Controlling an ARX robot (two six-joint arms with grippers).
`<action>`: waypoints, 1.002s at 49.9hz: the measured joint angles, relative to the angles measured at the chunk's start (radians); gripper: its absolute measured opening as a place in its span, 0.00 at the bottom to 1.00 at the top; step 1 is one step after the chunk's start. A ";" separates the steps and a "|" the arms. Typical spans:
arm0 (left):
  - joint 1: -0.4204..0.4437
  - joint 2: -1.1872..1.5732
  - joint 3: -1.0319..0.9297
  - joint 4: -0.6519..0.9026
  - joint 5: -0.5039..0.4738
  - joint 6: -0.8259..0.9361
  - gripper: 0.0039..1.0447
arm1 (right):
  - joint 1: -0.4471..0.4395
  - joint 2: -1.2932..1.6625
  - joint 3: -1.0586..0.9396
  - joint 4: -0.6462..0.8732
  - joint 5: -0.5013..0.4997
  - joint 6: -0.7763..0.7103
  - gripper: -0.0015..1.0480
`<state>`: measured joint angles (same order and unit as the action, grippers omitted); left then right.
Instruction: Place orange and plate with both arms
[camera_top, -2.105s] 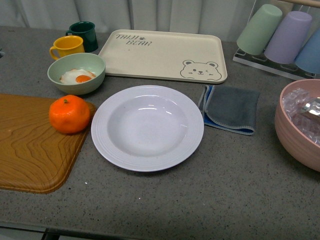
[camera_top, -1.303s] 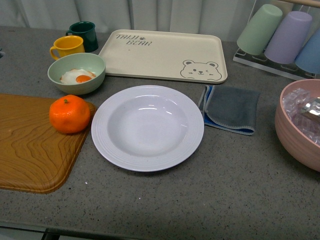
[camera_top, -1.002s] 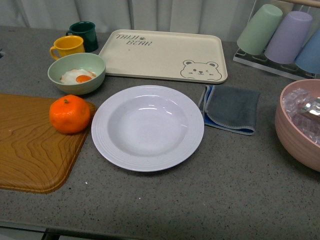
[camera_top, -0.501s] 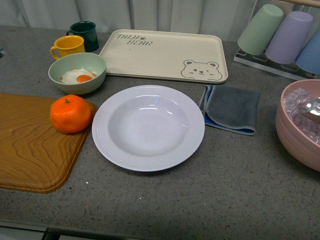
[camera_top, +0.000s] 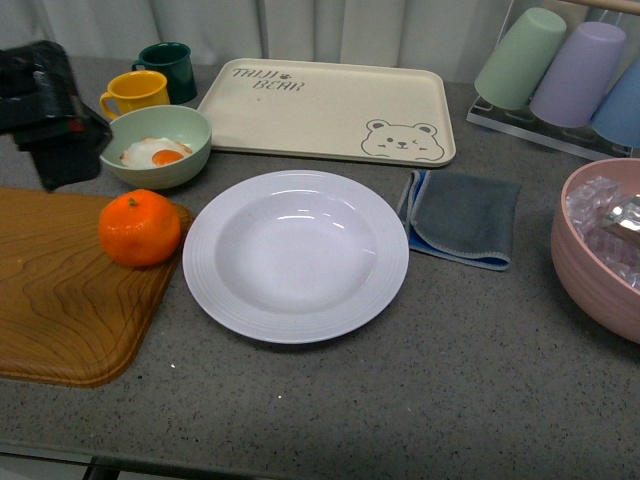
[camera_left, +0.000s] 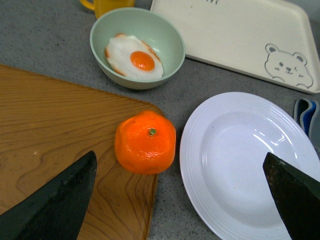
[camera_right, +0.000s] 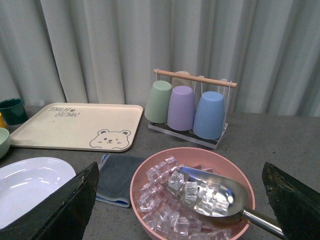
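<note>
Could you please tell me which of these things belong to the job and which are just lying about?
Job:
orange
plate

Lying about:
wooden board
mint bowl with fried egg
yellow mug
green mug
bear tray
grey cloth
pink ice bowl
rack of cups

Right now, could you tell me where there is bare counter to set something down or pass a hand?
The widest bare counter is the near strip in front of the plate, between the wooden tray and the pink bowl. The bear tray is bare too. The far left is crowded: yellow mug, green bowl, orange and the left end effector cluster.
</note>
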<state>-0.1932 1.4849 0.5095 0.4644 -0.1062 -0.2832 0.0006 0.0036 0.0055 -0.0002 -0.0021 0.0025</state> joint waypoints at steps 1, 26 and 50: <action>0.000 0.013 0.008 -0.001 0.000 0.000 0.94 | 0.000 0.000 0.000 0.000 0.000 0.000 0.91; 0.007 0.341 0.244 -0.127 0.002 0.031 0.94 | 0.000 0.000 0.000 0.000 0.000 0.000 0.91; 0.034 0.489 0.353 -0.195 0.019 0.002 0.89 | 0.000 0.000 0.000 0.000 0.000 0.000 0.91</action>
<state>-0.1596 1.9739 0.8627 0.2699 -0.0872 -0.2810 0.0006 0.0036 0.0055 -0.0002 -0.0021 0.0025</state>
